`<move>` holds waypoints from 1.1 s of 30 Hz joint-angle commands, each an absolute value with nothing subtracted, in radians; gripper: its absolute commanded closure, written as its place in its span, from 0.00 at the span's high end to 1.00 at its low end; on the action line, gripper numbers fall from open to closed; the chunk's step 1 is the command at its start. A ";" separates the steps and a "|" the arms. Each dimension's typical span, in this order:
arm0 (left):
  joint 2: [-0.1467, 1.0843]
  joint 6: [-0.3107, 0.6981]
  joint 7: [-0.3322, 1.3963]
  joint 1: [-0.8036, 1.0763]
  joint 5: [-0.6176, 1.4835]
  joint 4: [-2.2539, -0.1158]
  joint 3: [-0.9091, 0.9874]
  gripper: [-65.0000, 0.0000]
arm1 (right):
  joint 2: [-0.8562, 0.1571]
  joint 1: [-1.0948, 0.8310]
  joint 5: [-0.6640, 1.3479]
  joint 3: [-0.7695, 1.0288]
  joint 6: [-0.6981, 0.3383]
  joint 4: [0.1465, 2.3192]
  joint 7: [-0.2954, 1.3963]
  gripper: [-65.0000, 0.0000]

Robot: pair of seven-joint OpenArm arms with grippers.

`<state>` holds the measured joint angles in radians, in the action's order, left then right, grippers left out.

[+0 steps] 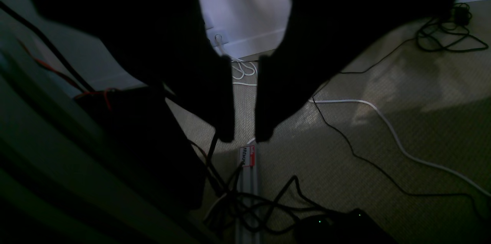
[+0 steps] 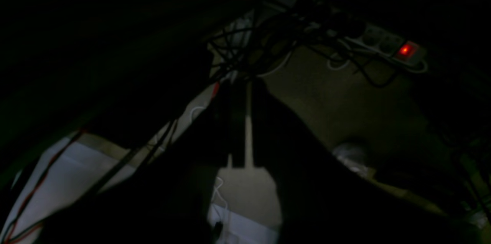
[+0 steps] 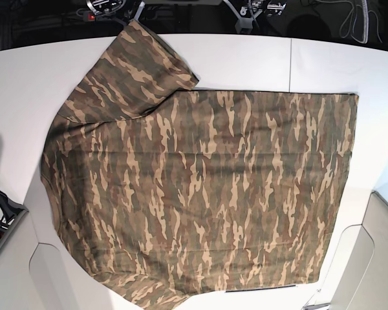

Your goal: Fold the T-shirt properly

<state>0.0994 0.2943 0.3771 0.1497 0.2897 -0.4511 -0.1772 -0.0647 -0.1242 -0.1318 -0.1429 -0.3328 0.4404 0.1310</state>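
T-shirt (image 3: 200, 187) first, from the base view: the camouflage cloth lies spread nearly flat over the white tabletop (image 3: 246, 61), covering most of it. One sleeve angles up toward the far left corner, the straight hem runs down near the right edge, and the near side drapes at or over the near edge, with a lower sleeve partly cut off by the frame. Only parts of both arms show here, at the top edge. By the look of it this is soft, light, limp cloth that will sag and crease wherever it is lifted, so a pinch at the corners of the hem or at a shoulder seam seems the sensible hold, with both arms lifting together to keep the fold straight.

Over to the left wrist view: the left gripper (image 1: 245, 136) hangs dark against carpet and loose cables (image 1: 383, 175), a power strip (image 1: 248, 182) below it. Its fingers stand narrowly apart, a slim gap of floor showing between them, nothing held, nothing touched. No shirt in sight.

Now the right wrist view, very dim: the right gripper (image 2: 242, 94) points at the floor near a power strip with a red lit switch (image 2: 406, 50). Its fingers look drawn all but together, a thin sliver between them, and they grip nothing.
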 commanded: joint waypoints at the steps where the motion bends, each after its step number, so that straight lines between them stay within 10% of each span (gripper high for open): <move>1: 0.100 0.307 0.379 0.153 0.294 -0.457 -0.177 0.16 | -0.069 -0.128 -0.131 -0.144 -0.344 0.448 0.123 0.03; 17: 0.168 0.394 0.472 0.244 0.234 -0.557 -0.160 0.16 | -0.141 -0.196 -0.131 -0.144 -0.355 0.523 0.127 0.03; 33: 0.235 0.630 0.706 0.620 0.553 -1.135 0.324 0.16 | -0.421 -0.667 0.241 -0.140 -0.574 1.264 0.141 0.03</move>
